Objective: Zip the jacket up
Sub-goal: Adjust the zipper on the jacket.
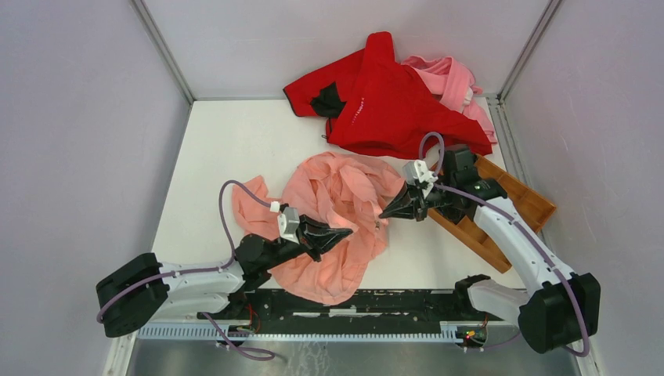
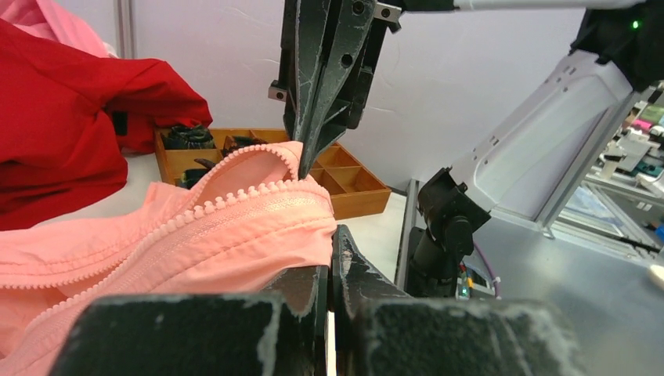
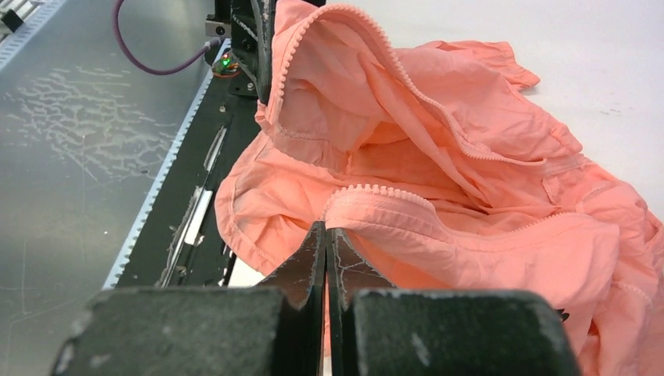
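The jacket (image 1: 337, 188) is found crumpled in a loose heap on the table (image 1: 235, 141), just beside the wooden tray (image 1: 532, 205), on the tray's side toward the left arm; the front is seen open, with runs of zipper teeth (image 2: 235, 200) lying apart and unmeshed; the slider cannot be made out. One toothed edge is pinched by the left gripper (image 1: 344, 233), its jaws closed on the fabric; a second fold of toothed edge, nearer the tray, is pinched by the right gripper (image 1: 385, 213), its jaws likewise closed on cloth and held a little above the heap. The fabric is judged thin, light and very soft; it can be lifted with no effort, but it can be expected to sag, fold and slip between the pads; nothing fragile is at stake, though loose cloth could be caught in the teeth. Hold is best taken on the stiffer zipper tape itself, close to the bottom ends, so that the two runs can be drawn taut and brought together. Beyond the tray, toward the far wall, a red garment (image 1: 391, 102) is piled; a paler pink garment (image 1: 458, 78) is tucked behind it, also on the tray's far side.
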Controlling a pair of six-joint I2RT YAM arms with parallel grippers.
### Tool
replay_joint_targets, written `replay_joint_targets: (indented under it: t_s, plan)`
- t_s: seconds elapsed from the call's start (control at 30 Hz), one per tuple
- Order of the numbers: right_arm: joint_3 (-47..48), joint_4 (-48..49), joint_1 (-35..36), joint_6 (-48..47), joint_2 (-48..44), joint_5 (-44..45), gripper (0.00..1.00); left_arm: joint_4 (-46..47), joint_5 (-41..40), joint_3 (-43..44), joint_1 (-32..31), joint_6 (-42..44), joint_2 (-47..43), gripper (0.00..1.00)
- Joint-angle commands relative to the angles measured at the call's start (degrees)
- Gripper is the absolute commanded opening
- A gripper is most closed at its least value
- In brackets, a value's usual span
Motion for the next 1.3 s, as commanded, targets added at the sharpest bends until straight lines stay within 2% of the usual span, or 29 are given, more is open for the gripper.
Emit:
replay_joint_targets:
  t_s: [0.0, 0.1, 0.2, 0.3, 0.7, 0.9, 1.0, 1.13, 1.27]
  plan:
    - [6.03, -23.55, -0.09, -27.60, 3.52, -1.59, 0.00, 4.38, 3.81, 1.80, 0.20, 6.89, 1.61, 0.02]
    - [8.94, -35.17, -0.17, -43.40, 6.00, -0.65, 0.00, 4.58, 4.94, 3.60, 0.25, 8.95, 3.17, 0.02]
    - [10.80, -41.95, -0.90, -51.61, 7.82, -2.23, 0.00, 5.74, 5.69, 4.09, 0.29, 9.86, 3.76, 0.02]
    - [12.02, -43.13, -1.15, -52.71, 8.45, -2.98, 0.00, 5.91, 7.02, 4.85, 0.31, 10.04, 4.08, 0.02]
    - [17.88, -42.82, -1.40, -48.06, 9.42, -3.07, 0.00, 12.62, 7.08, 6.92, 0.44, 11.04, 7.29, 0.02]
    - [16.52, -38.01, -2.05, -42.29, 8.78, -5.07, 0.00, 16.68, 6.74, 5.82, 1.08, 8.82, 9.67, 0.02]
    - [15.71, -34.33, -2.31, -37.38, 7.55, -4.62, 0.00, 18.46, 7.22, 5.95, 1.11, 7.90, 11.33, 0.02]
    - [15.69, -25.30, -2.35, -23.57, 6.83, -1.40, 0.00, 23.83, 6.98, 5.70, 1.08, 7.53, 15.58, 0.02]
    - [14.17, -22.83, -2.44, -20.08, 6.52, -3.22, 0.00, 27.27, 7.32, 6.67, 1.11, 7.69, 20.35, 0.02]
